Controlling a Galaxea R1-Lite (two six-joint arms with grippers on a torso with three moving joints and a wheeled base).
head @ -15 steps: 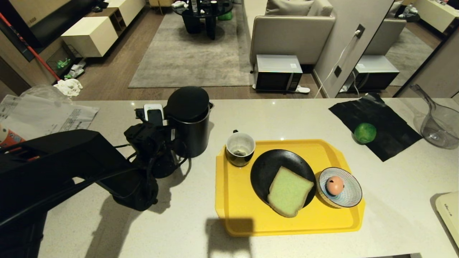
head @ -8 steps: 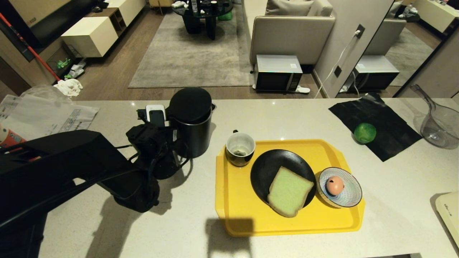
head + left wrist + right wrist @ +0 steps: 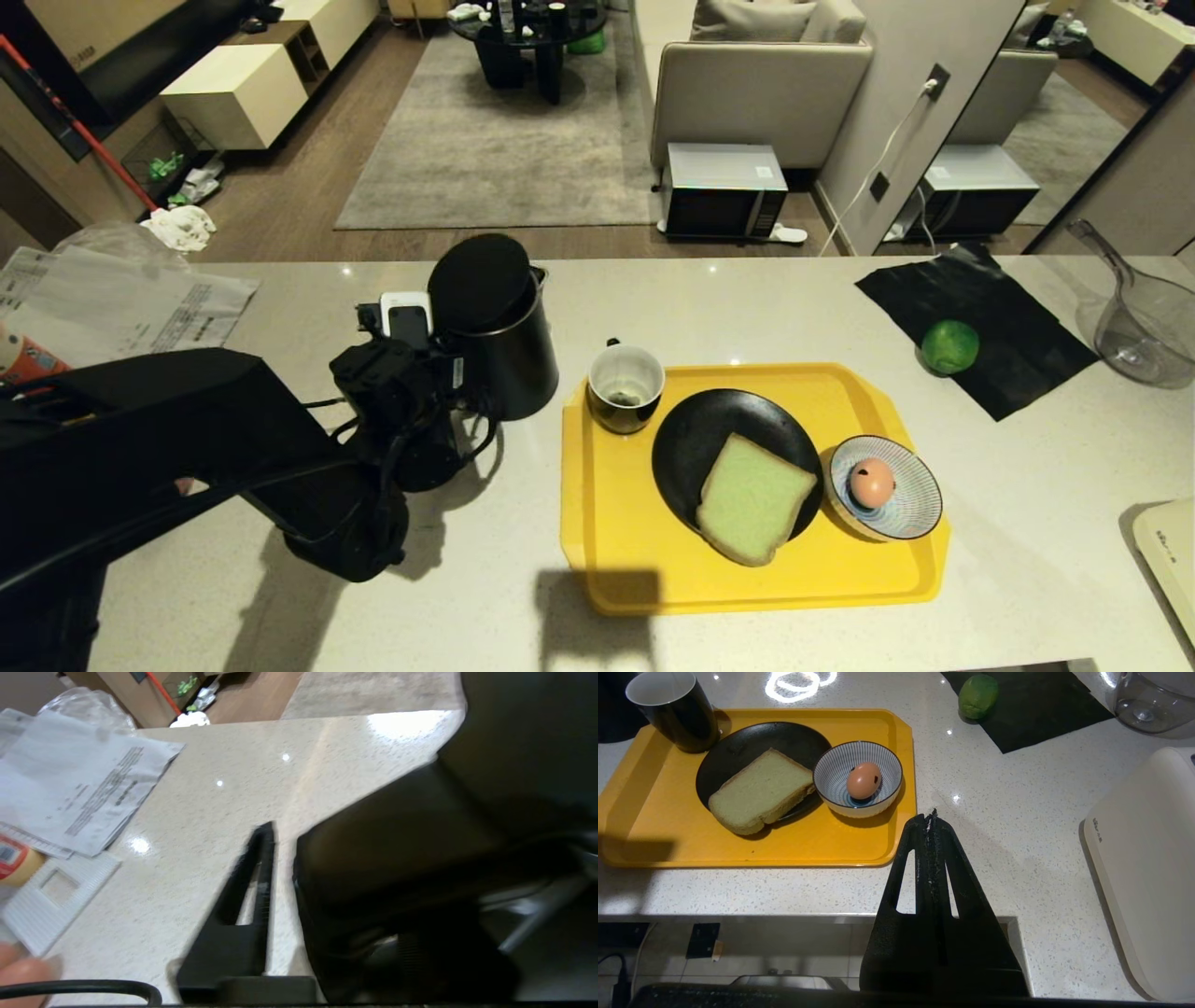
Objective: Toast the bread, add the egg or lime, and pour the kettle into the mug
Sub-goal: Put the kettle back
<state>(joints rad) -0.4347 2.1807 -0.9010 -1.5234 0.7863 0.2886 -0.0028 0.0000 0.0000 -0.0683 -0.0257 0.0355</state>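
Note:
The black kettle (image 3: 499, 350) stands on the counter left of the yellow tray (image 3: 607, 523), its top leaning toward my left gripper (image 3: 446, 369). In the left wrist view that gripper (image 3: 327, 849) is open around the kettle's handle (image 3: 397, 835); a gap shows between one finger (image 3: 261, 868) and the handle, and the other finger is hidden. The mug (image 3: 625, 387) (image 3: 675, 709) sits on the tray's far-left corner. The bread (image 3: 752, 497) (image 3: 759, 788) lies on a black plate (image 3: 695, 439). The egg (image 3: 871, 483) (image 3: 863, 780) rests in a striped bowl (image 3: 920, 509). The lime (image 3: 950, 346) (image 3: 978, 695) lies on a black mat. My right gripper (image 3: 930, 814) hangs shut by the counter's front edge.
Papers and a plastic bag (image 3: 121, 303) lie at the counter's far left. A clear pitcher (image 3: 1144, 336) stands at the far right, and a white appliance (image 3: 1167, 560) (image 3: 1143, 858) sits at the near right corner. The black mat (image 3: 990, 317) lies right of the tray.
The left gripper's jaws have spread apart at the kettle's handle. The kettle now leans, its lid shifted toward the gripper and its bottom slightly toward the tray. Everything on the tray is unmoved.

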